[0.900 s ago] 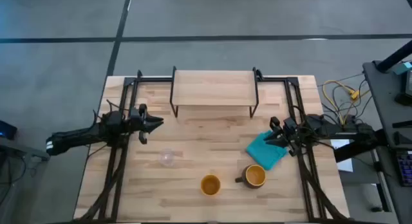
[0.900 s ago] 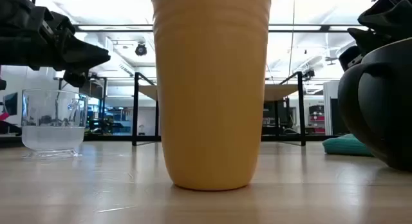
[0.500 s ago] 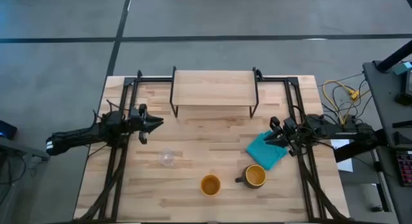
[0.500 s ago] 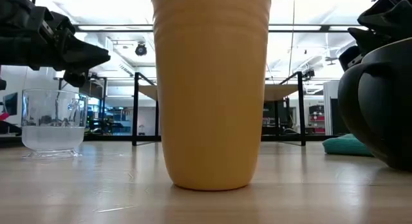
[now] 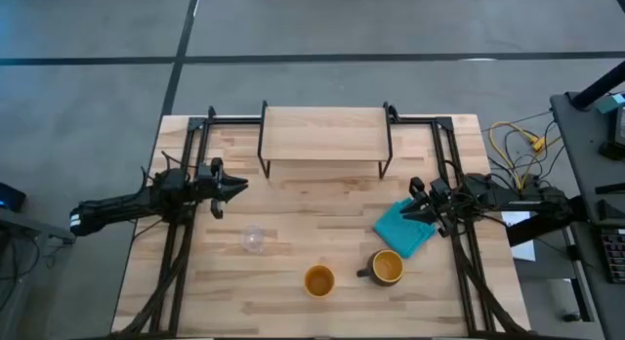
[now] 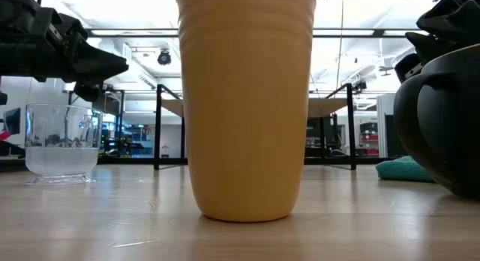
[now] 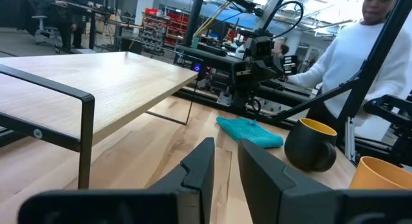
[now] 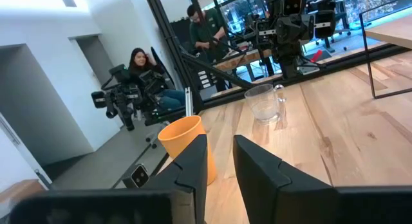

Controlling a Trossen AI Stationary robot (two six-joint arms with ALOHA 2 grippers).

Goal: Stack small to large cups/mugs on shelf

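The clear cup (image 5: 254, 239) stands on its base at the table's left-middle, also seen in the low view (image 6: 61, 145). The handleless yellow-orange cup (image 5: 319, 280) stands upright near the near edge and fills the low view (image 6: 246, 103). Right of it sits the dark mug (image 5: 387, 268), handle toward the yellow cup. The shelf (image 5: 325, 133) stands on black legs at the far edge, nothing on it. My left gripper (image 5: 237, 187) hovers slightly open, left of the shelf and beyond the clear cup. My right gripper (image 5: 408, 211) hovers slightly open over the teal cloth (image 5: 403, 229).
Black frame rails run along both sides of the table (image 5: 293, 218). The teal cloth lies between the mug and the shelf's right legs. Bare wood lies between the shelf and the cups. A person (image 7: 360, 50) stands beyond the table's right side; one sits and another stands beyond its left.
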